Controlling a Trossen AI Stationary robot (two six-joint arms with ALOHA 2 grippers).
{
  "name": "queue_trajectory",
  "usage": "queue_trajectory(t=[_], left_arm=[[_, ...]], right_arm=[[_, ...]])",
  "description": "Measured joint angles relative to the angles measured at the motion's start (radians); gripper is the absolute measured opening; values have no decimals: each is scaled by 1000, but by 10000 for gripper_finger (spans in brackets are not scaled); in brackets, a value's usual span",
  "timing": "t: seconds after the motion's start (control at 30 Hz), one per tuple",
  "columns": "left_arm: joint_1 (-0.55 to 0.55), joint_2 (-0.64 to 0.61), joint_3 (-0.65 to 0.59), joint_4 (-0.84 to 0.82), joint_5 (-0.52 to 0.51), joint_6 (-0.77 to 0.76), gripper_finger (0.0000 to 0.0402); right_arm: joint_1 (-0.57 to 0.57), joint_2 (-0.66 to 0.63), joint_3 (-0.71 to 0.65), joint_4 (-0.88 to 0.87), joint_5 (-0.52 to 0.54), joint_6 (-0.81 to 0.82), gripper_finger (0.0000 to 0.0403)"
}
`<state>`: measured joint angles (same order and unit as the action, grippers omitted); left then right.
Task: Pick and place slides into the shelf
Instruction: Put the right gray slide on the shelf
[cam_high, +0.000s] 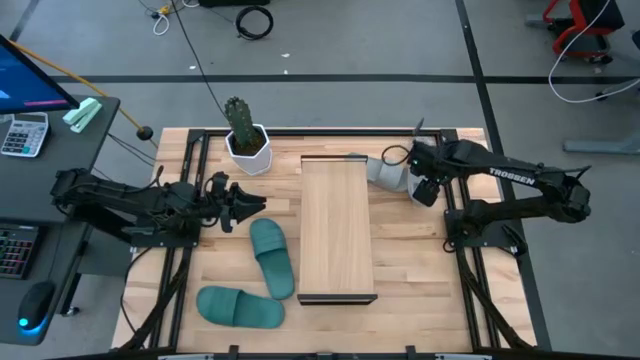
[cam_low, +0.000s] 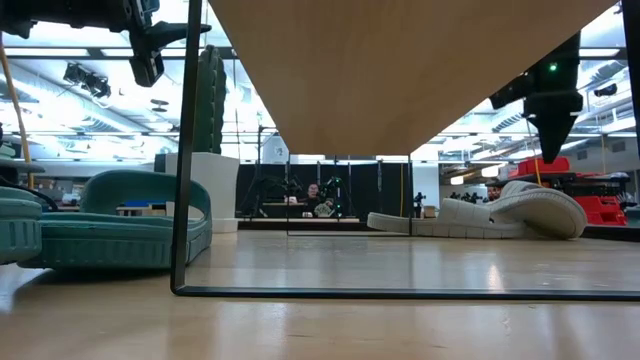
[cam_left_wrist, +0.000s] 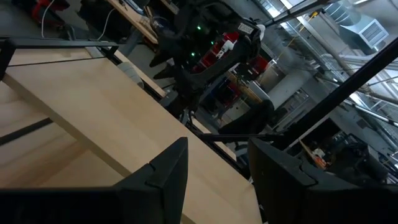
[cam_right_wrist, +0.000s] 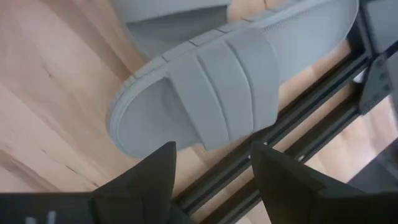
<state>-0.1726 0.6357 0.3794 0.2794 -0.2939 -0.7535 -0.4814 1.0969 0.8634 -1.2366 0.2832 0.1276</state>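
Tabletop, "TROSSEN"-lettered right arm

Two dark jointed arms — the right arm lettered TROSSEN in white — with angular black fingers.

The only lettering that can be read is the white brand word "TROSSEN", printed along the dark upper link of the right arm in the high view, a little way back from the right gripper toward the arm's base. The calculator, well behind the left gripper at the far left, has keys whose markings are too small to read. No other text, number, label or sign can be made out in the low view or either wrist view.
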Motion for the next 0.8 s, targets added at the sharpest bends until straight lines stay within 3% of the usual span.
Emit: queue_trajectory(t=[0.33, 0.8], left_arm=[[0, 0, 0, 0, 0, 9, 172], [0, 0, 0, -8, 0, 52, 172]], right_arm=[[160, 2, -1, -1, 7, 26, 213], [176, 134, -1, -6, 59, 52, 213]])
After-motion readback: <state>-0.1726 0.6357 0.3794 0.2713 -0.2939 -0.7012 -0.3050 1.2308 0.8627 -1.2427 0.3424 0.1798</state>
